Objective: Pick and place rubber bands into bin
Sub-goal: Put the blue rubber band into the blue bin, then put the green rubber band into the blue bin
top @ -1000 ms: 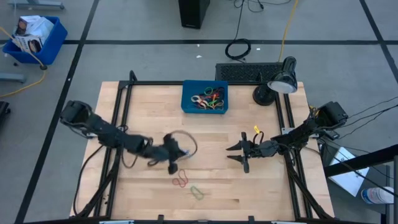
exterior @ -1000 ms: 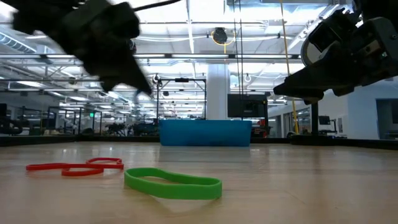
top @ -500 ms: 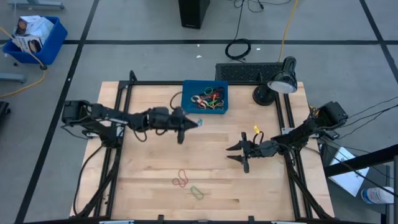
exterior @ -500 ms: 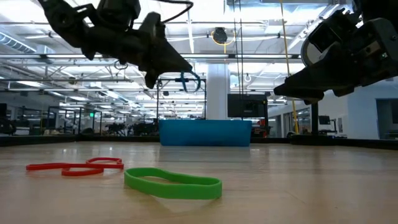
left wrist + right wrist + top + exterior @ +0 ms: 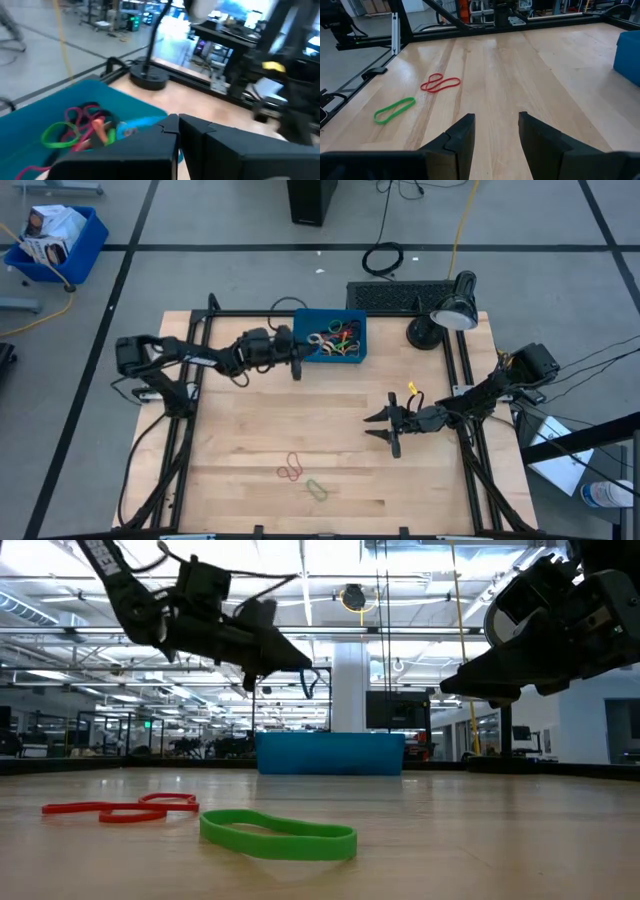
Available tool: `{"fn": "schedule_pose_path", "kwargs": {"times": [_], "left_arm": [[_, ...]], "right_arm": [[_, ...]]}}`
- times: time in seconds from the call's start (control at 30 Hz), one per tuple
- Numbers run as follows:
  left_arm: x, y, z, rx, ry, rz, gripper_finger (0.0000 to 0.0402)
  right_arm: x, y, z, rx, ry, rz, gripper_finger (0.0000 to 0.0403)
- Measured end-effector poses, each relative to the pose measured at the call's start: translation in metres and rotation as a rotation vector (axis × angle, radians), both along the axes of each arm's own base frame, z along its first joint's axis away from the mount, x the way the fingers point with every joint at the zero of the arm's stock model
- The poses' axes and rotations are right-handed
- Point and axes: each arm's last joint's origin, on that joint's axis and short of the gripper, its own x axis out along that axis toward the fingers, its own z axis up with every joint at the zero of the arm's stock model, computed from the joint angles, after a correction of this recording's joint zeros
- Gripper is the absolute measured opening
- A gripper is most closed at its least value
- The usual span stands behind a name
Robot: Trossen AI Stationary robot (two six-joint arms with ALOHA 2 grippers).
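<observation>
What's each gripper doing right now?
Left gripper: shut on a blue band, at the bin's edge.
Right gripper: open, empty, above the table.

A pale wooden counter (image 5: 250, 430) stands on a grey floor (image 5: 200, 220) crossed by dark tape lines. A black desk lamp (image 5: 445, 320) sits on its corner. Beyond, ceiling strip lights (image 5: 300, 580) and a white pillar (image 5: 350, 685) fill a long hall.

Bin (image 5: 302, 348): blue. Bands inside: green, red, orange, pink. Loose rubber bands on the light wood tabletop (image 5: 240, 440): one red (image 5: 291, 471), one green (image 5: 317, 488). Both arms: black.
</observation>
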Motion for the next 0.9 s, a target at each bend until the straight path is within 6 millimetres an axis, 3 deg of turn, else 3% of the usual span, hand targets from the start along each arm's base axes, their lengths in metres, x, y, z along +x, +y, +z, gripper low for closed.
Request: {"fn": "schedule_pose_path", "kwargs": {"times": [0.13, 0.23, 0.53, 0.73, 0.9], "left_arm": [[0.004, 0.022, -0.011, -0.027, 0.023, 0.064, 0.0004], [0.008, 0.031, -0.020, -0.062, 0.049, 0.087, 0.0024], [0.004, 0.040, -0.026, -0.085, 0.127, 0.093, 0.0179], [-0.012, 0.026, -0.010, -0.104, 0.295, 0.083, 0.0229], [-0.028, -0.013, 0.005, -0.076, 0.506, 0.102, 0.0224]], "right_arm": [[0.000, 0.000, 0.000, 0.000, 0.000, 0.000, 0.0141], [0.000, 0.000, 0.000, -0.001, 0.000, 0.001, 0.0141], [-0.001, 0.000, -0.003, -0.015, 0.026, 0.002, 0.0141], [-0.001, 0.000, -0.004, -0.020, 0.039, 0.002, 0.0141], [-0.001, 0.000, -0.004, -0.020, 0.040, 0.002, 0.0141]]}}
